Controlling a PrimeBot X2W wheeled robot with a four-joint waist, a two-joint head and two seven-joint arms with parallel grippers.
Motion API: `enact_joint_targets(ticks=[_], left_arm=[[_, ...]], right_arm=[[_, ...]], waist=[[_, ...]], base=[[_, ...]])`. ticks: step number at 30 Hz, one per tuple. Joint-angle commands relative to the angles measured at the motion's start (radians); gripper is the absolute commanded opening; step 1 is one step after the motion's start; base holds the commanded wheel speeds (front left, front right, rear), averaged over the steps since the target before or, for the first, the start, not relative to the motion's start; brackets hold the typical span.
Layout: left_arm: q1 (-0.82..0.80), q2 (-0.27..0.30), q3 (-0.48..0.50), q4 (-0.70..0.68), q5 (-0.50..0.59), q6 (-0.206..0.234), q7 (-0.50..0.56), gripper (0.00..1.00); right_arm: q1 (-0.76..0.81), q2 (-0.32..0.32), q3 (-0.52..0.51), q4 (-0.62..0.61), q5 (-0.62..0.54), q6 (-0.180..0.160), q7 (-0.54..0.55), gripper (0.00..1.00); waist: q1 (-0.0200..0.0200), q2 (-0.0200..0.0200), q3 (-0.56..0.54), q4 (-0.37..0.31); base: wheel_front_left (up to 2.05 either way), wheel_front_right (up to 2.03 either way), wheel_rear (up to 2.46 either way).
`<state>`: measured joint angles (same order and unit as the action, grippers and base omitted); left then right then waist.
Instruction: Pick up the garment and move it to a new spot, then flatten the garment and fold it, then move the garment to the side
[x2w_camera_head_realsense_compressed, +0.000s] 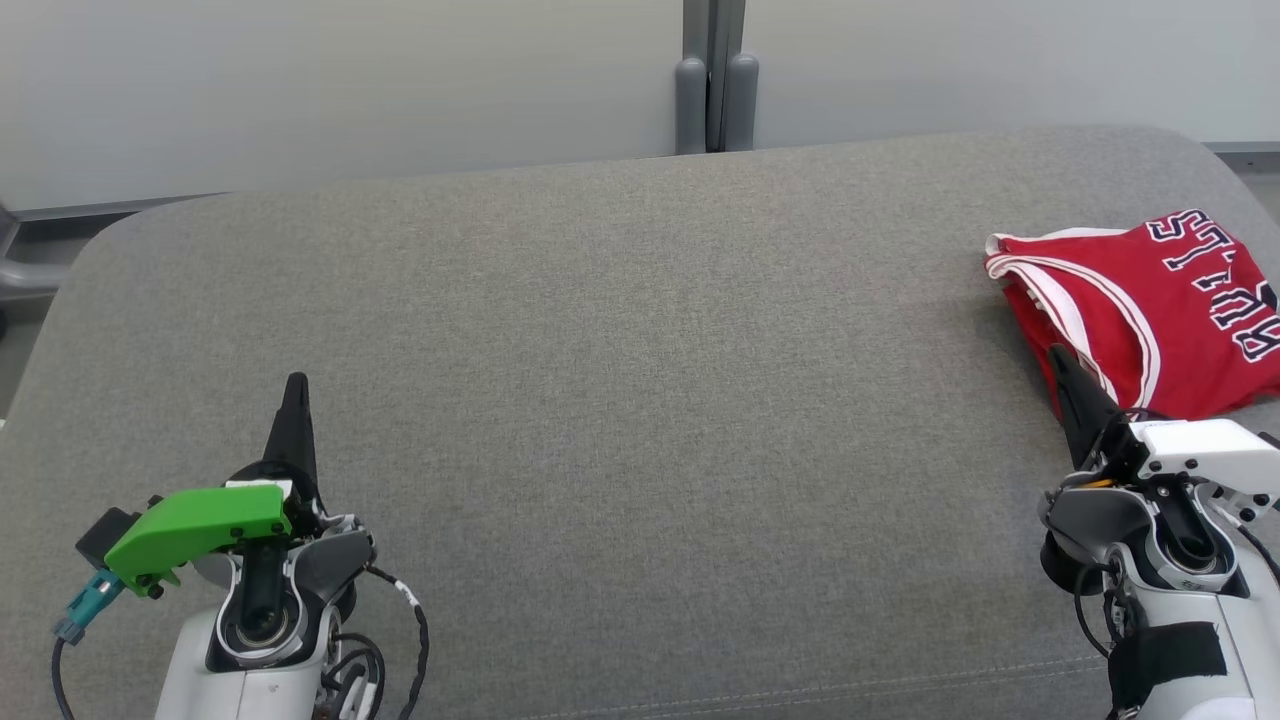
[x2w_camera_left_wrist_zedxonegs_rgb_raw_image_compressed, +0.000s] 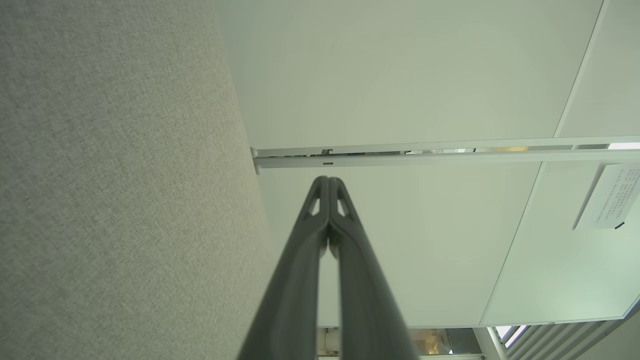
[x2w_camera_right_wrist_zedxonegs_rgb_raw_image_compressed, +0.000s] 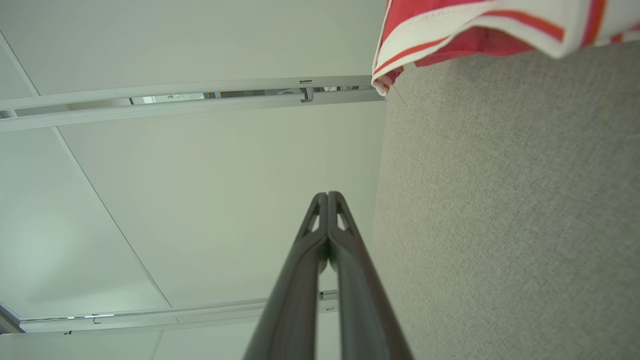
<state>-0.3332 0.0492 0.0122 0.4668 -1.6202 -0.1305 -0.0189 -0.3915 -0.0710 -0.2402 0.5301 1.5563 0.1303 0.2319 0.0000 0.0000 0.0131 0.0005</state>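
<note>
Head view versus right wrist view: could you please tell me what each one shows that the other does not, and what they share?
Head view adds the left gripper with its green cover, and the dark letters on the red jersey. Right wrist view adds a close look at the right gripper, jaws pressed shut, and a second wall rail. Both share the jersey, the gray cushion, the right gripper and the pale wall.
</note>
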Motion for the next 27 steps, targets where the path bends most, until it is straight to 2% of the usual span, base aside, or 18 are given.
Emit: enact_joint_targets(ticks=[1, 27], left_arm=[[-0.012, 0.000, 0.004, 0.003, -0.006, -0.004, 0.002, 0.00], [-0.012, 0.000, 0.004, 0.002, -0.006, -0.004, 0.002, 0.00]], right_arm=[[-0.003, -0.003, 0.002, 0.002, 0.008, 0.001, 0.002, 0.00], [-0.003, -0.004, 0.004, 0.002, 0.009, 0.001, 0.001, 0.00]], waist=[[0.0000, 0.0000, 0.000, 0.000], [0.0000, 0.0000, 0.000, 0.000]], base=[[0.00, 0.00, 0.00], [0.00, 0.00, 0.00]])
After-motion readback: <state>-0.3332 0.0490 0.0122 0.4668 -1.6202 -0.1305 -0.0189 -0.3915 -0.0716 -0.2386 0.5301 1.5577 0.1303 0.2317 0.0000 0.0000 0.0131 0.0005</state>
